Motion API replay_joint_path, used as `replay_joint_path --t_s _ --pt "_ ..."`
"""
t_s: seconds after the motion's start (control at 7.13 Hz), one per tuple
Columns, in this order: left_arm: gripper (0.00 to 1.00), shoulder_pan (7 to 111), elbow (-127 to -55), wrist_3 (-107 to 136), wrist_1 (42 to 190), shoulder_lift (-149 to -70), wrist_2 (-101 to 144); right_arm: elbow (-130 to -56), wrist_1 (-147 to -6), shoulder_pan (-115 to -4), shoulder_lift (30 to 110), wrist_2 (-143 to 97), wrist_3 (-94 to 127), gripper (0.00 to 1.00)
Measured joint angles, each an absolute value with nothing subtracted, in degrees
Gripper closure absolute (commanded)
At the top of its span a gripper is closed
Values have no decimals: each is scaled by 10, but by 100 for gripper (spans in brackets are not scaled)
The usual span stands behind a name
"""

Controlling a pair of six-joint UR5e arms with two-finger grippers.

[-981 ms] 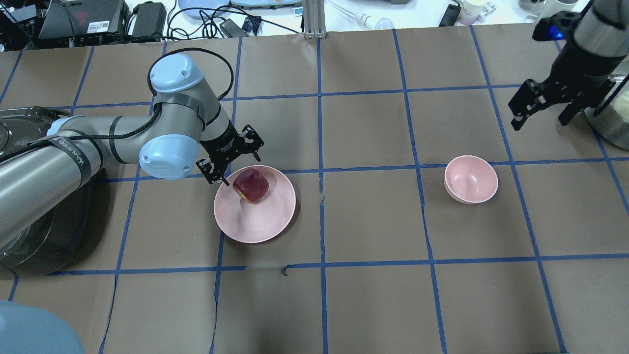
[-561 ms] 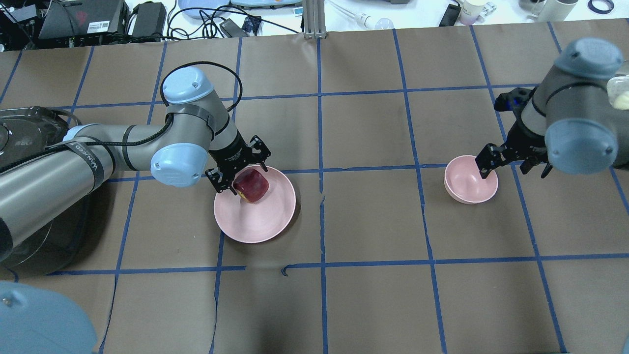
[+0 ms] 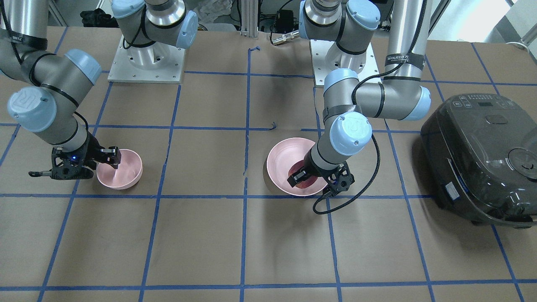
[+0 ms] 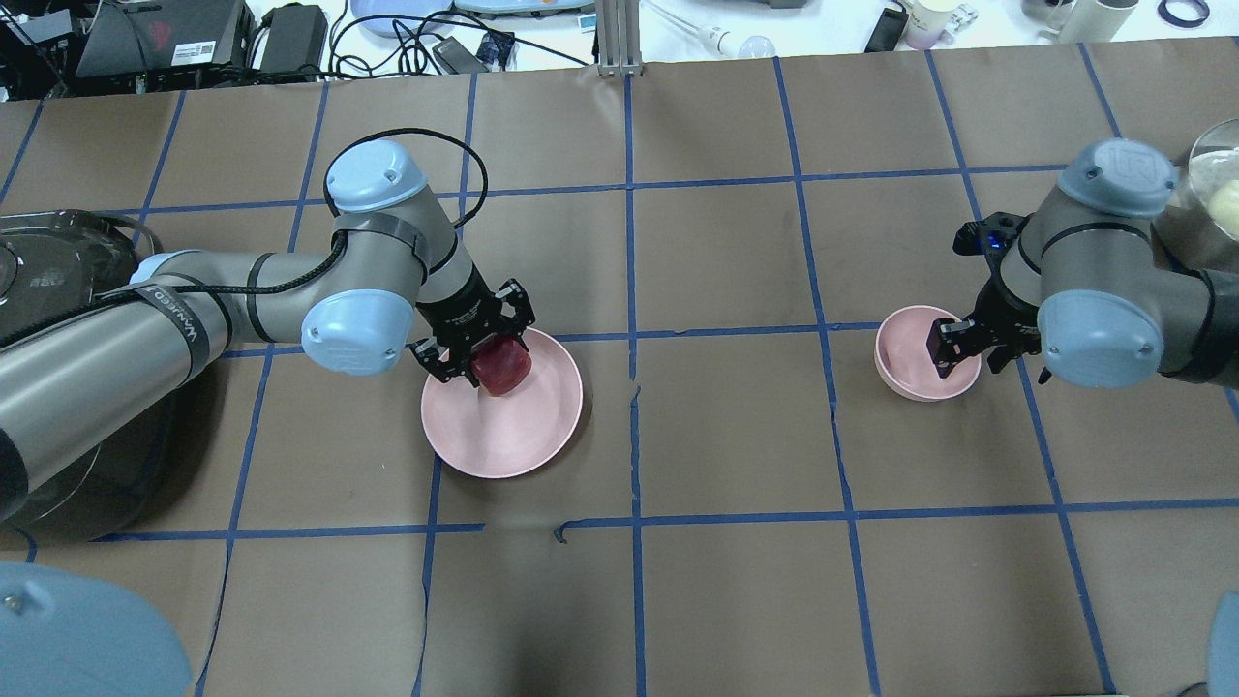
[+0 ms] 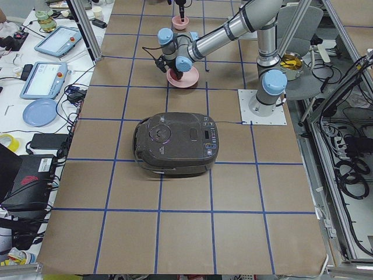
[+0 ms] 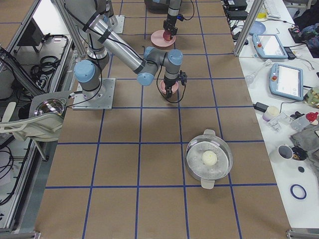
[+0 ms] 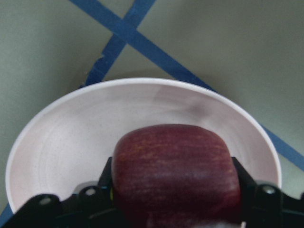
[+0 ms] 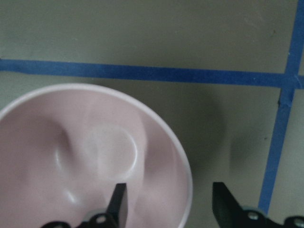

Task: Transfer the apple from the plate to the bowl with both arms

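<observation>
Left gripper (image 4: 481,350) at the upper-left rim of the plate (image 4: 513,426), jaws pressed against opposite flanks of the apple (image 4: 505,368). In the left wrist view the dark red apple fills the lower centre of the frame, a black finger tight on each side, with the pale pink plate curving behind it. The apple lies inside the plate, off centre toward the rim nearest the left arm (image 4: 194,310), which enters from the left edge of the overhead view. The plate sits left of centre on the table (image 4: 726,436), a brown surface ruled into squares by blue tape. The bowl (image 4: 910,368) stands upright, well apart from the plate, at the right of the same view. The right gripper (image 4: 966,353) straddles the bowl's right-hand rim with jaws spread: in the right wrist view one finger hangs inside the bowl and the other outside, with a visible gap to the rim on each side. A dark rice cooker (image 3: 482,155) occupies the right of the front-facing view. A steel pot with a glass lid (image 6: 209,159) appears at lower centre of the right-side view.
</observation>
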State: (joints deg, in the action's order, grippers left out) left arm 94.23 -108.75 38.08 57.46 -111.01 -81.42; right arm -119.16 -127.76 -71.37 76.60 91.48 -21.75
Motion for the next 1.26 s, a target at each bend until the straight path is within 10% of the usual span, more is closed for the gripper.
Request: replay_joint_path --t_s 1.26 --pt "99 1029 -1005 179 574 -1087 -822 -1161 -1272 -868 766 839 49 100"
